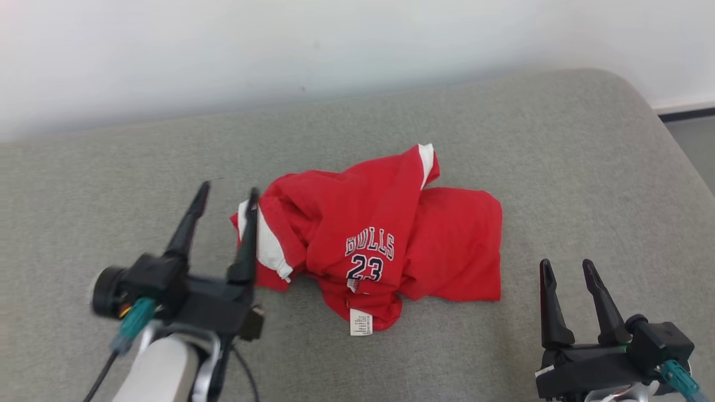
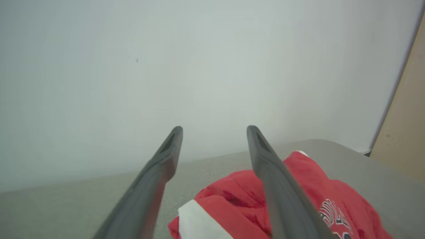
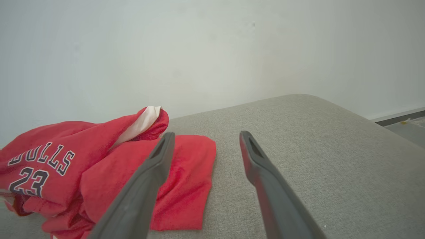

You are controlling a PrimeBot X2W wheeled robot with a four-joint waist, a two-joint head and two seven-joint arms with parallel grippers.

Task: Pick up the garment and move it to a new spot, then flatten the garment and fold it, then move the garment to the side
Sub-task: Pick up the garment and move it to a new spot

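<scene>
On grey woven fabric cushion (image 1: 558,145), crumpled red jersey with white trim and navy number print (image 1: 380,234) lies bunched mid-surface. Left gripper (image 1: 230,188) spread wide, empty, at jersey's white-trimmed edge, contact unclear. Right gripper (image 1: 566,263) spread wide, empty, apart from jersey. Judged: relocation possibly done; flatten, fold, side move remaining

Crumpled red garment (image 1: 385,234) with "BULLS 23" print, bunched on grey cushion (image 1: 558,145).
</scene>
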